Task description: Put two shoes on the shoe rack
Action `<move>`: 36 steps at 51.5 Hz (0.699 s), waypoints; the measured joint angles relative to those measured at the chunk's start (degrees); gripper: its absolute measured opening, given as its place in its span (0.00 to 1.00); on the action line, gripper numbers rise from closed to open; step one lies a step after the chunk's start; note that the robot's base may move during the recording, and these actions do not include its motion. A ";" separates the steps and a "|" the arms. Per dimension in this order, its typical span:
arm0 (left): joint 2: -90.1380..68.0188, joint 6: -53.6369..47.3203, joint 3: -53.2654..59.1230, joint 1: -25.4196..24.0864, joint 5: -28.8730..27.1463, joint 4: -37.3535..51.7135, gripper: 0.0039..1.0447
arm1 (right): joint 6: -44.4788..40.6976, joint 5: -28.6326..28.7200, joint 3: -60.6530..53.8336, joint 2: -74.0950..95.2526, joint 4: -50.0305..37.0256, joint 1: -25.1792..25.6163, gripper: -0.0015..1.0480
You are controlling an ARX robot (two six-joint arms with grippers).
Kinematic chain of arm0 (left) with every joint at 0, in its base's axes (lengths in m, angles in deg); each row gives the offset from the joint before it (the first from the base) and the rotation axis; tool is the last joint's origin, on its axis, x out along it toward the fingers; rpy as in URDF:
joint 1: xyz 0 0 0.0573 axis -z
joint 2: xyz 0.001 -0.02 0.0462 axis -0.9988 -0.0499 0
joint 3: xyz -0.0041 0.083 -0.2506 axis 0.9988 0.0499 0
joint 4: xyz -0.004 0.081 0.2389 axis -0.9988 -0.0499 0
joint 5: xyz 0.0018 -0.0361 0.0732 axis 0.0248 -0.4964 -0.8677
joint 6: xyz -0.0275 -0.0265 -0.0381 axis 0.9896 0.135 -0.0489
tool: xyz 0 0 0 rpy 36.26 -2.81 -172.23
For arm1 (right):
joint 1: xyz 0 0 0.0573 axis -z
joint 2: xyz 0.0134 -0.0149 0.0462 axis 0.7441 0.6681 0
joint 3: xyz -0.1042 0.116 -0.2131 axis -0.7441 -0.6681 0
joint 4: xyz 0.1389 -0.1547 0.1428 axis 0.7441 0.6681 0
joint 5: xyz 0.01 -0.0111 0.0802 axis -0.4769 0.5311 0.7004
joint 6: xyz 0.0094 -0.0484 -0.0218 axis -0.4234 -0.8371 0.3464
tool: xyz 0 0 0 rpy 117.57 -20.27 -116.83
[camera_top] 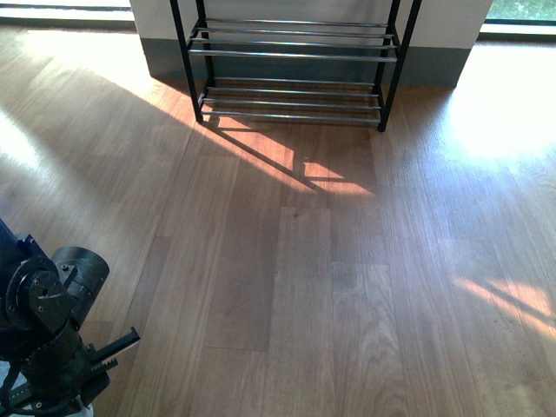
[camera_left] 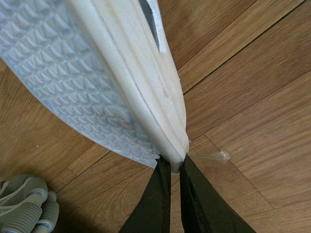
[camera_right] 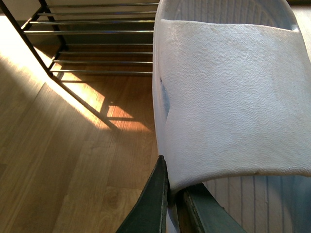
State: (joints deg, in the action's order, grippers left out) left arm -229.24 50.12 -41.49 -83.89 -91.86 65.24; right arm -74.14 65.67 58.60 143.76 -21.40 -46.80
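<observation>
Over floor [camera_right: 58, 145], R hand [camera_right: 172, 187] pinches pale slide [camera_right: 233, 97] by strap edge, long axis twd shoe rack [camera_right: 97, 32]; L hand [camera_left: 171, 162] clamps rim of 2nd slide [camera_left: 73, 73], sole showing, length running away.

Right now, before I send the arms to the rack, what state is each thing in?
left gripper: shut on the edge of the left slide.
left slide: held, textured sole showing.
right gripper: shut on the right slide.
right slide: held, strap facing the camera.
shoe rack: upright, no shoes on the tiers in view.
grey ribbed bundle: on the floor, only partly in view.
</observation>
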 joint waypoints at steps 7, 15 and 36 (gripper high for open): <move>2.16 -1.49 -0.50 -0.46 -0.07 1.16 0.02 | 0.00 -0.02 0.00 0.00 0.00 0.00 0.02; 5.79 -5.53 -0.63 -0.96 1.42 6.19 0.02 | 0.00 -0.02 0.00 0.00 0.00 0.00 0.02; 15.45 -15.39 7.52 4.83 13.49 39.28 0.02 | 0.00 -0.02 0.00 0.00 0.00 0.02 0.02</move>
State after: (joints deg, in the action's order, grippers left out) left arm -213.79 34.74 -33.98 -79.06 -78.37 104.52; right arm -74.14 65.65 58.60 143.76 -21.40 -46.78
